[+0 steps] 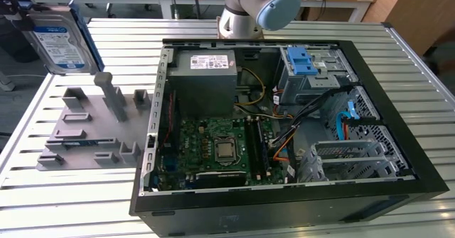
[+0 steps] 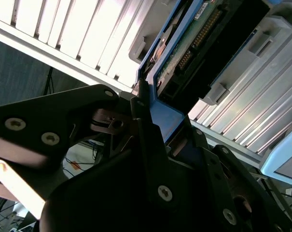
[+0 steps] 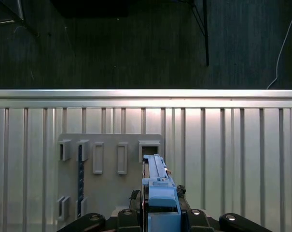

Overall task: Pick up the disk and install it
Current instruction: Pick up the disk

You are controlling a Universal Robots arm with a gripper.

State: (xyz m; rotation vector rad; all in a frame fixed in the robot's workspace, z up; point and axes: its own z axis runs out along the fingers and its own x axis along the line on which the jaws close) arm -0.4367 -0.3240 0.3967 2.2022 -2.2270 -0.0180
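Silver-metal disk [image 1: 61, 43], blue-framed: raised above the grey fixture [image 1: 92, 126]. Your gripper [image 3: 161, 212] clamps its blue frame edge. Likely rigid, weighty and shock-sensitive, so hold it by the frame.

Disk [image 1: 61, 42], clamped in the gripper [image 3: 159, 194], hangs in open air over the table [image 1: 128, 35] corner at the exterior view's left, touching nothing. Under it, the grey fixture [image 1: 89, 129] raises several posts. The computer case [image 1: 284, 206] wall stands just beside the fixture. Air above the open case is unobstructed. Inside, cables [image 1: 306, 115] crowd the drive cage [image 1: 313, 70], and the power supply [image 1: 202, 83] stands near it.
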